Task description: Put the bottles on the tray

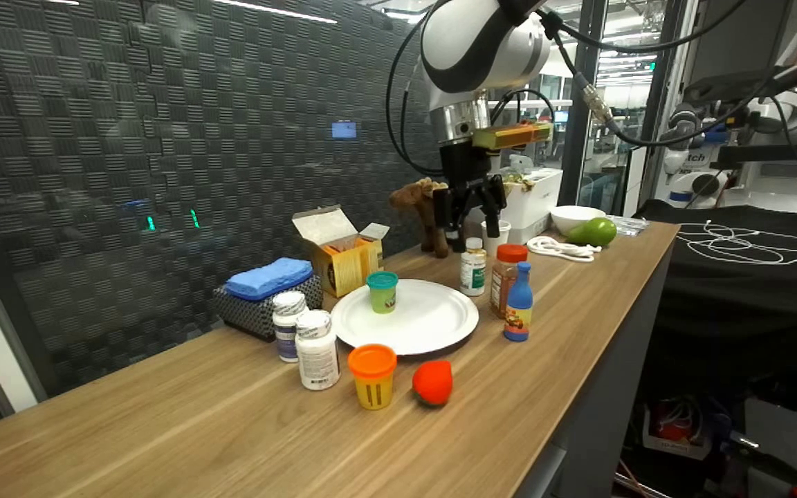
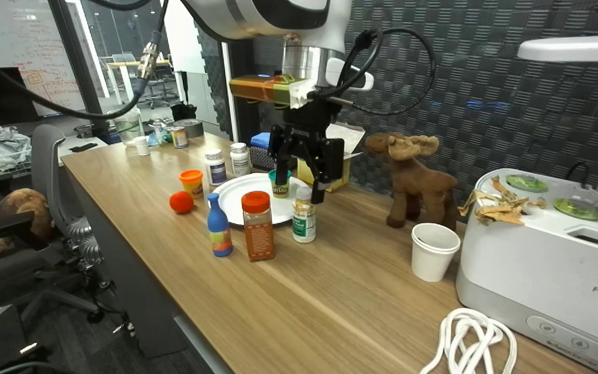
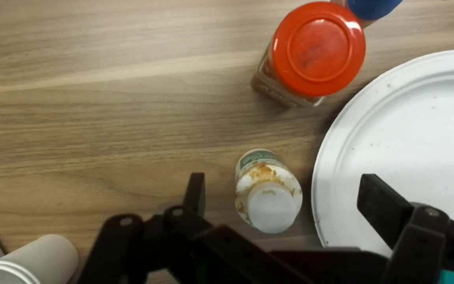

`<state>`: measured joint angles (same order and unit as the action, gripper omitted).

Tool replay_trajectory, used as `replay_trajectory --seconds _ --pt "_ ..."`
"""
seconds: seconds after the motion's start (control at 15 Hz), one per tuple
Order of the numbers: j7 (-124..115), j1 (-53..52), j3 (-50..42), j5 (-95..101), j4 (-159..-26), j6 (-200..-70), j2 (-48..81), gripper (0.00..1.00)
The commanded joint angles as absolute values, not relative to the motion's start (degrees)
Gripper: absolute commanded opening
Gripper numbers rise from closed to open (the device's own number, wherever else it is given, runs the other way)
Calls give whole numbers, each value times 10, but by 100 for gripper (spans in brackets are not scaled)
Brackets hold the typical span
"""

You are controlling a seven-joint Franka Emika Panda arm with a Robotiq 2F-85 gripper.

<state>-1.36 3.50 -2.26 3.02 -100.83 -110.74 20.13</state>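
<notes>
Hovering above white bottle [image 3: 268, 191], jaws wide apart, hand [image 3: 284, 191] nearly hides teal-lidded tub [image 3: 449, 277] on tray [image 3: 412, 126] at wrist view's 4 o'clock; both cropped.

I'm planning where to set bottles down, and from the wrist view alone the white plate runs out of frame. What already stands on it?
Observer: In both exterior views, a teal-lidded green tub stands on the plate.
Operator: Any bottles across the plate from the white-capped bottle I can see?
Observer: Yes, two white bottles stand close together there.
Operator: Anything near the plate that isn't a bottle?
Observer: For one, an open yellow box stands beside it, on the side toward the dark wall; whether box and plate touch, I can't tell.
</notes>
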Motion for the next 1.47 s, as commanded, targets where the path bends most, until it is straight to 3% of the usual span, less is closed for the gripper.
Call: replay_trajectory --seconds 0.0,0.27,0.73,0.8,0.87,1.4 --pt "-27 34 -25 20 -1036 -1165 178 100" --pt "-32 32 -26 25 -1045 -1217 179 100" --pt "-89 26 -35 34 -1052 -1196 172 100" --pt "-93 27 -35 34 -1053 -1198 171 93" --pt "-96 27 -35 32 -1054 -1201 169 74" --pt "-127 26 -43 43 -1057 -1190 159 13"
